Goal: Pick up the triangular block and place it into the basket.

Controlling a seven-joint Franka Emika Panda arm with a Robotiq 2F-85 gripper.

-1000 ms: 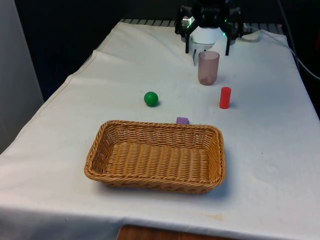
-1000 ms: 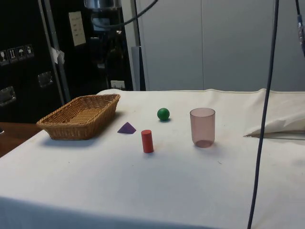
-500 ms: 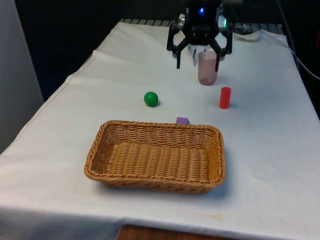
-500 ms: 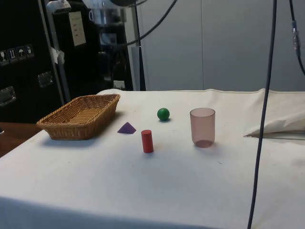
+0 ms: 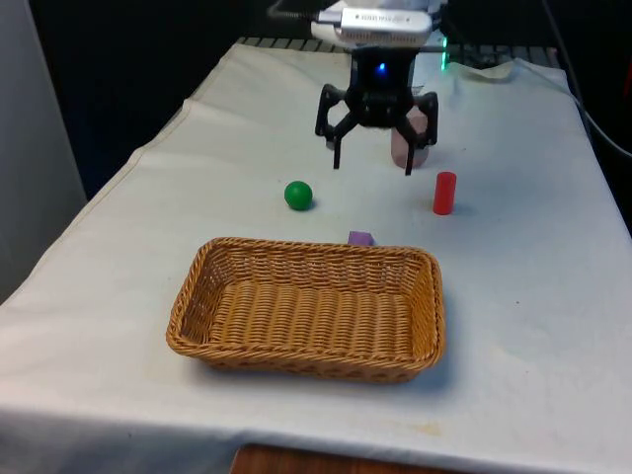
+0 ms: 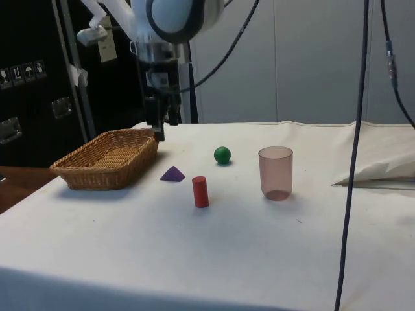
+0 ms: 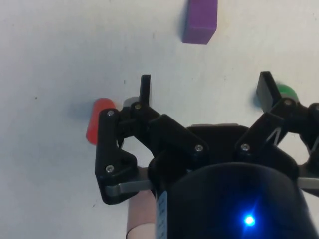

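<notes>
Gripper [image 5: 373, 158] hanging in the air, fingers spread wide, nothing in them.
Purple triangular block [image 6: 172, 173] sits on the cloth just beside the wicker basket [image 5: 306, 308], near the red cylinder [image 6: 200, 192].

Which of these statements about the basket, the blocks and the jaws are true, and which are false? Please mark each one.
1. The wicker basket has nothing in it. True.
2. The gripper holds the purple triangular block. False: the jaws are open with nothing between them, and the block lies on the white cloth beside the basket.
3. The red cylinder stands upright. True.
4. The green ball lies inside the translucent pink cup. False: it lies on the cloth, apart from the cup.
5. The cup has tipped over. False: it stands upright.
</notes>
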